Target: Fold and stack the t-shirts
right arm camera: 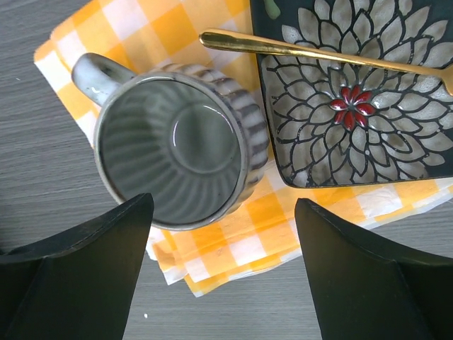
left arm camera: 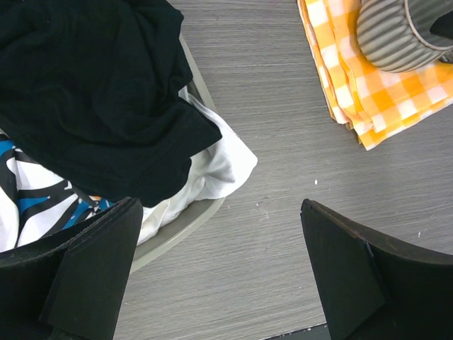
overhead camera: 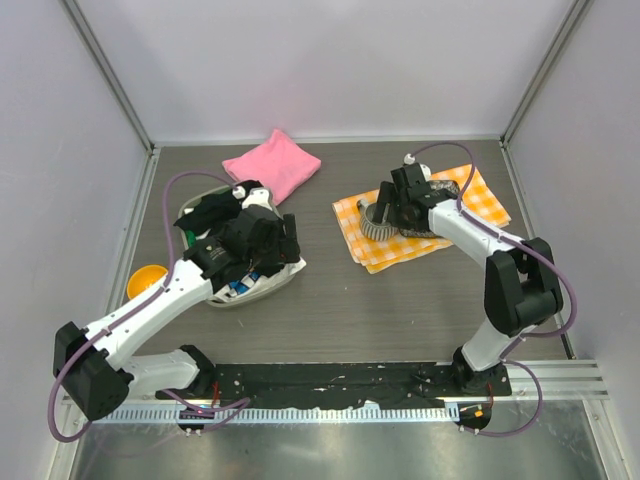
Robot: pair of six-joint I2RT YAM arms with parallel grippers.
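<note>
A bright pink t-shirt lies folded on the table at the back, left of centre. A black t-shirt lies heaped in a grey basket on top of white and blue-patterned cloth; in the top view it is partly hidden by my left arm. My left gripper is open and empty, over the basket's right rim and the bare table. My right gripper is open and empty, above the near edge of the orange-and-white checked cloth, beside a ribbed grey mug.
A dark flower-patterned tray with a gold spoon sits on the checked cloth. An orange bowl lies at the left edge. Walls close the table on three sides.
</note>
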